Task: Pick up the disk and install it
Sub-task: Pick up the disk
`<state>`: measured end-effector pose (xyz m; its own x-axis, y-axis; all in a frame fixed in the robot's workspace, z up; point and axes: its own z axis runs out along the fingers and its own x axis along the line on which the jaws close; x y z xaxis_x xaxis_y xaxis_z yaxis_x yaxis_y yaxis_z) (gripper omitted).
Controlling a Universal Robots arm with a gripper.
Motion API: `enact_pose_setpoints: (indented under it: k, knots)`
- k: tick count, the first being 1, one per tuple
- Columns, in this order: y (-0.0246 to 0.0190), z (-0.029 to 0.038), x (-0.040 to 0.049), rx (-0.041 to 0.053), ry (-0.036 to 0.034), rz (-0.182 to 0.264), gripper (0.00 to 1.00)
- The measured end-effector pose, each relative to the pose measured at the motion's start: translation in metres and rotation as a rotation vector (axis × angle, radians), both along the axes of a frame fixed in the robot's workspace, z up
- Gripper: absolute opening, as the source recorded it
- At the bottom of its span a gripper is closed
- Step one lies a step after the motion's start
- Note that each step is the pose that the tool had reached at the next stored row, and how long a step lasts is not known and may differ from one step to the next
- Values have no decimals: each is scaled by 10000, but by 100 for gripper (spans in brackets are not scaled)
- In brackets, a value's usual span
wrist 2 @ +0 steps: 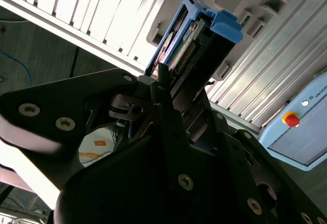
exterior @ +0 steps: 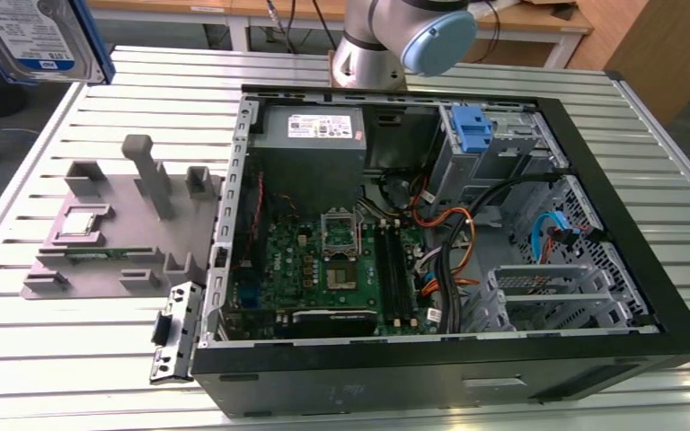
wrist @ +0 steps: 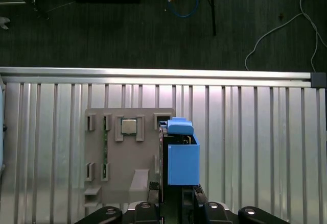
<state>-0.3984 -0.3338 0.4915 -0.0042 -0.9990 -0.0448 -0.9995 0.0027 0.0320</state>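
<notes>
1. Hand (wrist 2: pixel 171 89) is closed tight on the disk (wrist 2: pixel 189 45). Fingers clamp both flat faces at one end, and the rest of the disk sticks out past the tips.
2. Disk is held in the air, well above the grey fixture (wrist: pixel 127 157) and not touching it. In first wrist view it's edge-on, blue rail showing, over the fixture's edge w/ the open slots.
3. Ext. view: disk's label side faces the cam, blue rail down one edge.
4. Fixture lies flat on the slatted metal desk (exterior: pixel 165 99). A square chip (wrist: pixel 129 126) sits in one of the fixture's pockets.
5. Open PC case (exterior: pixel 441 386) lies just beside the fixture, on the ext. view's right.
6. In the case: motherboard (exterior: pixel 333 260) on the side nearest the fixture, w/ the grey PSU box (exterior: pixel 309 126) just beyond it. Bare blue bracket (exterior: pixel 471 130) is in a bay further from the fixture.
</notes>
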Motion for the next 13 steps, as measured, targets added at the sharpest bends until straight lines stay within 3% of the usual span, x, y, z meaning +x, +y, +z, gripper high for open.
enact_pose_setpoints:
  k: [13]
  knots:
    - [0,0,95,0,-1,0,35]
